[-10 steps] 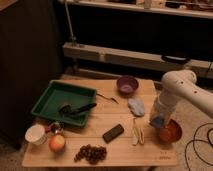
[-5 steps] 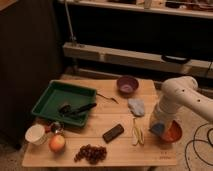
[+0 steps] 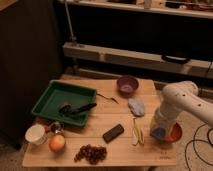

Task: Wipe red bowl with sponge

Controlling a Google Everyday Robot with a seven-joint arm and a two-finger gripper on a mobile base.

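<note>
The red bowl (image 3: 175, 134) sits at the right edge of the wooden table, and only its right part shows behind the arm. My white arm comes in from the right and bends down over it. The gripper (image 3: 160, 131) is at the bowl's left rim, and the blue sponge (image 3: 159, 133) shows at its tip, held above the bowl. The gripper looks shut on the sponge.
A pale blue-grey cloth (image 3: 136, 106) and a purple bowl (image 3: 127, 85) lie behind the red bowl. A yellow peel (image 3: 136, 132) and a dark block (image 3: 113, 133) are to its left. Further left are a green tray (image 3: 50, 102), grapes (image 3: 91, 153), an apple (image 3: 57, 143) and a white cup (image 3: 36, 134).
The arm is still over the red bowl, and the gripper with the sponge has shifted slightly toward the bowl's front. Nothing else on the table has moved.
</note>
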